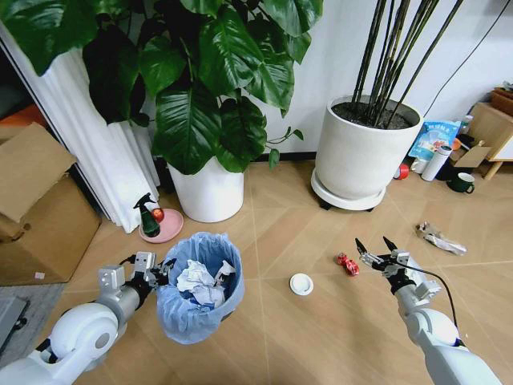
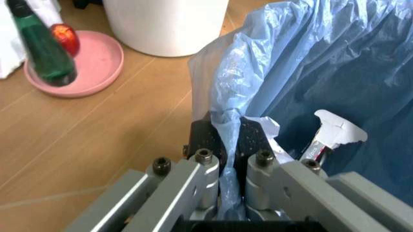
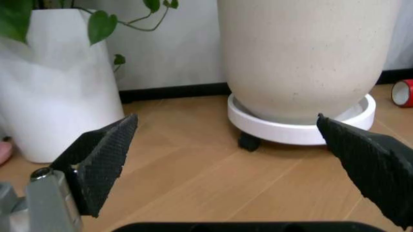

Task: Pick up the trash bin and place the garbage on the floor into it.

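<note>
The trash bin (image 1: 191, 314), dark and lined with a crinkly light-blue bag, is tilted at the lower left, and my left gripper (image 1: 166, 269) is shut on its rim. In the left wrist view the fingers (image 2: 205, 141) pinch the bag's edge (image 2: 227, 118). Crumpled white paper (image 1: 194, 277) and a silvery-white tube (image 2: 332, 135) lie inside the bin. A red crushed wrapper (image 1: 348, 264), a white round disc (image 1: 301, 284) and a silvery wrapper (image 1: 439, 238) lie on the floor. My right gripper (image 1: 373, 242) is open just right of the red wrapper, with nothing between its fingers (image 3: 106, 152).
Two large white plant pots (image 1: 210, 192) (image 1: 362, 152) stand at the back. A dark green spray bottle (image 1: 147, 216) rests on a pink saucer (image 1: 170, 228) left of the bin. Cardboard boxes (image 1: 40, 208) sit at the far left. A mug (image 1: 462, 183) and a flask (image 1: 437, 163) are at the right.
</note>
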### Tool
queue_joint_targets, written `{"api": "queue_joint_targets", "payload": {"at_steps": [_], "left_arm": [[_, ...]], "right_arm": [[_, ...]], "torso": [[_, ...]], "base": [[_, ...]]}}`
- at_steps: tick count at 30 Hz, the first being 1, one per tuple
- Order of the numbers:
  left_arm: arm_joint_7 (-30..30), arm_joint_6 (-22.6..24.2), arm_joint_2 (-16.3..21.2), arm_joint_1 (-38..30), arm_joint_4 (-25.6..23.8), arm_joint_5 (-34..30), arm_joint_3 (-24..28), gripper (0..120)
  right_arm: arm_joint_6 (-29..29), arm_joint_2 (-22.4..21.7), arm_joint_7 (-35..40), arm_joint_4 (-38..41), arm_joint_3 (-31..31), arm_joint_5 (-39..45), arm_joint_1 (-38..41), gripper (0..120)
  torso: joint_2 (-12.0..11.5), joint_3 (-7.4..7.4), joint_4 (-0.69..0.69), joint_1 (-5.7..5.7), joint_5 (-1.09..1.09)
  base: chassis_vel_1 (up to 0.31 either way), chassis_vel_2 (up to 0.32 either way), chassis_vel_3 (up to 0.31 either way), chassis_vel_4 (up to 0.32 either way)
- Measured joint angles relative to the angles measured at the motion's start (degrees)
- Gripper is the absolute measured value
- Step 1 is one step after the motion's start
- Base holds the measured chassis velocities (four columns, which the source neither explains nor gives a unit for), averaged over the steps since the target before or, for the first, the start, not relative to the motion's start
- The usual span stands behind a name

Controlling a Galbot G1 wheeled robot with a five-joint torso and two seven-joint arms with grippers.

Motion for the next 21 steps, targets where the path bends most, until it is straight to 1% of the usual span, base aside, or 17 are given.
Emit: {"api": "queue_joint_targets", "payload": {"at_steps": [5,13,21], "left_arm": [[0.01,-0.03,-0.06,0.01,0.05,0.00,0.04,0],[0.01,-0.04,-0.08,-0.09,0.07,0.00,0.13,0],[-0.02,-0.04,-0.01,-0.37,0.08,-0.16,0.21,0]], "right_arm": [[0.12,-0.02,-0.32,-0.11,-0.17,-0.09,0.11,100],[0.42,-0.16,-0.48,-0.23,-0.32,-0.12,0.22,100],[0.48,-0.44,-0.48,-0.26,-0.67,0.01,0.48,100]], "torso": [[0.00,0.00,0.01,0.00,0.01],[0.00,0.00,0.02,0.00,0.01],[0.00,0.00,0.00,0.00,0.01]], "base": [[-0.126,0.089,0.132,-0.089],[-0.070,0.081,0.084,-0.065],[-0.007,0.008,0.006,-0.006]]}}
